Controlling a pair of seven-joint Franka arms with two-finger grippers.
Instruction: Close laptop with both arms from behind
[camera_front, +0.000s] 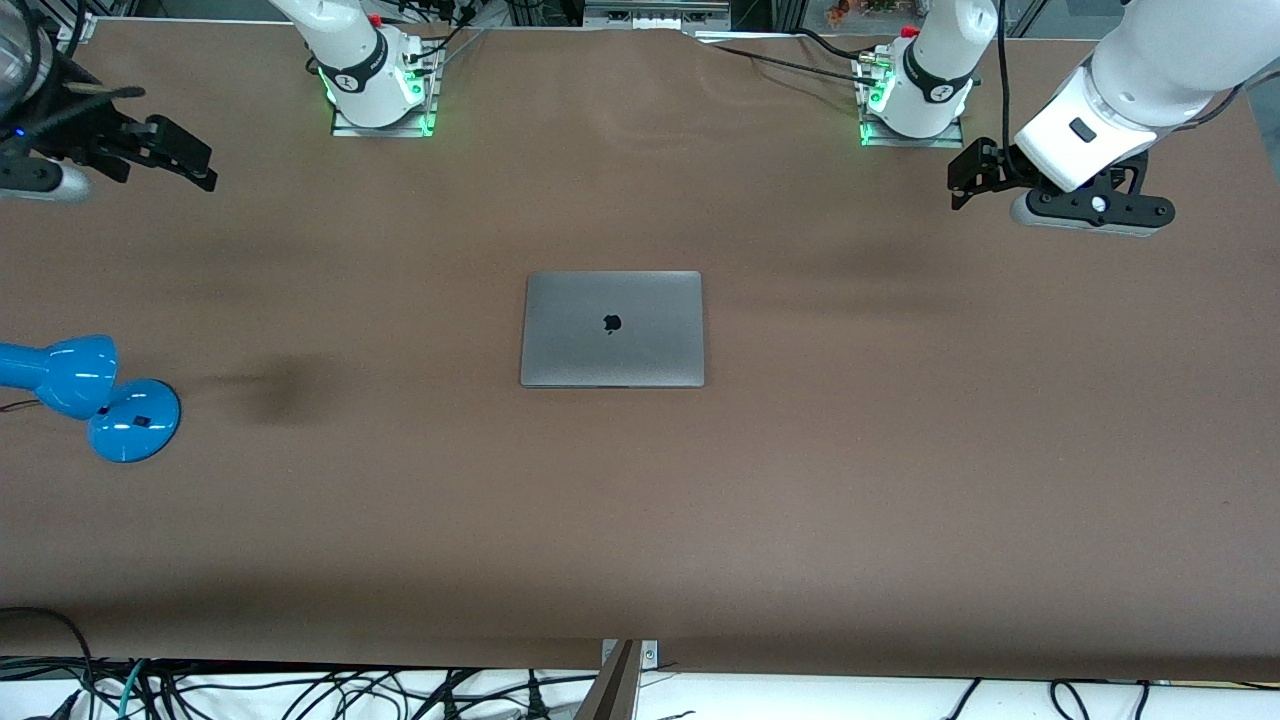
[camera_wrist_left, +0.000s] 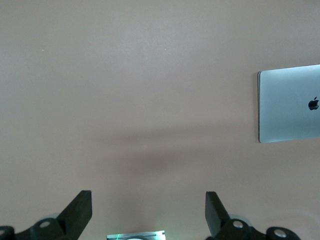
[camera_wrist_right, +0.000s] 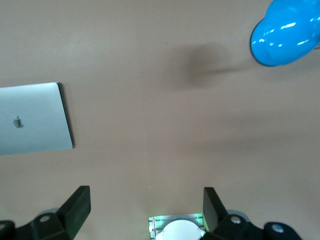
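Note:
The laptop (camera_front: 612, 328) lies shut and flat in the middle of the brown table, grey lid up with the black apple logo showing. It also shows in the left wrist view (camera_wrist_left: 290, 105) and the right wrist view (camera_wrist_right: 32, 120). My left gripper (camera_front: 965, 178) is open and empty, up in the air over the table near the left arm's base, well apart from the laptop; its jaws stand wide (camera_wrist_left: 149, 200). My right gripper (camera_front: 195, 165) is open and empty over the right arm's end of the table, also well apart from the laptop (camera_wrist_right: 146, 196).
A blue desk lamp (camera_front: 90, 395) lies at the right arm's end of the table, and shows in the right wrist view (camera_wrist_right: 285, 35). The arm bases (camera_front: 375, 85) (camera_front: 915, 90) stand at the table's edge farthest from the front camera. Cables hang below the near edge.

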